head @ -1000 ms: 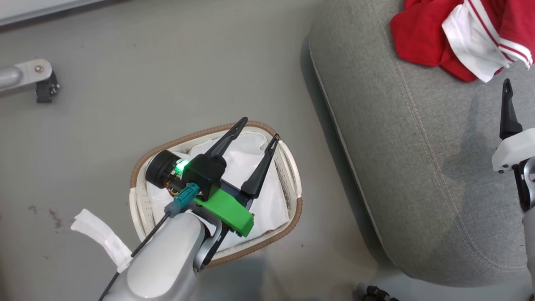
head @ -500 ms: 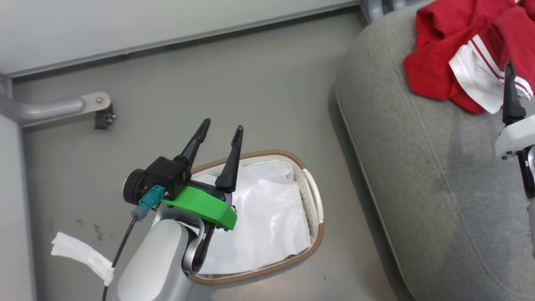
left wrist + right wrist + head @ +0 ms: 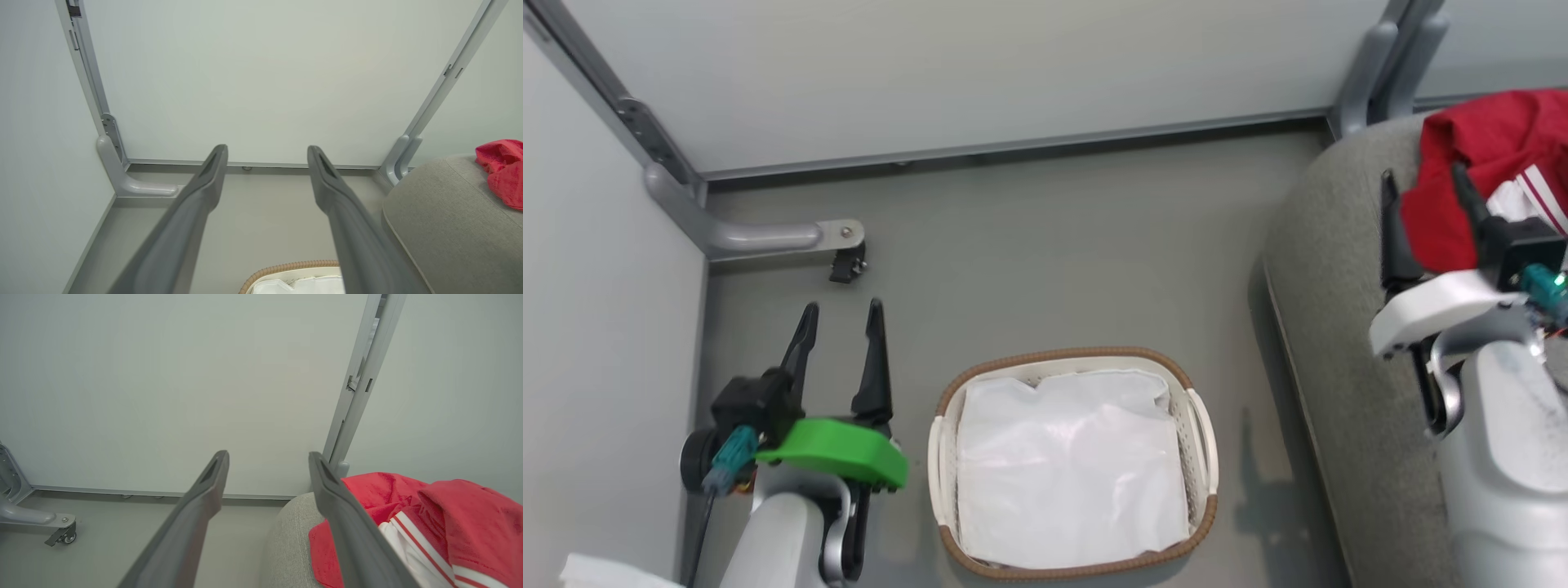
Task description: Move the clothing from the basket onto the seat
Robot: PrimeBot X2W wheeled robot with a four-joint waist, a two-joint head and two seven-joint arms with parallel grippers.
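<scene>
The red clothing (image 3: pixel 1486 155) with white striped trim lies bunched on the grey seat (image 3: pixel 1331 269) at the right; it also shows as clothing (image 3: pixel 441 514) on the seat (image 3: pixel 286 543) and as clothing (image 3: pixel 502 167) on the seat (image 3: pixel 441 212). The basket (image 3: pixel 1045 363) stands on the floor, showing only its white liner (image 3: pixel 1074 469). My left gripper (image 3: pixel 841 314) is open and empty over the floor, left of the basket. My right gripper (image 3: pixel 1421 184) is open and empty above the seat, just before the clothing.
Pale wall panels with grey metal posts (image 3: pixel 1372 65) close the back and left. A grey bracket foot with a small caster (image 3: pixel 845 261) juts from the left corner. Something white (image 3: pixel 605 572) lies at the bottom left.
The head camera has tilted up and turned, shifting the whole picture. My left gripper has come off the basket to its left side. My right gripper has risen into fuller view by the clothing.
</scene>
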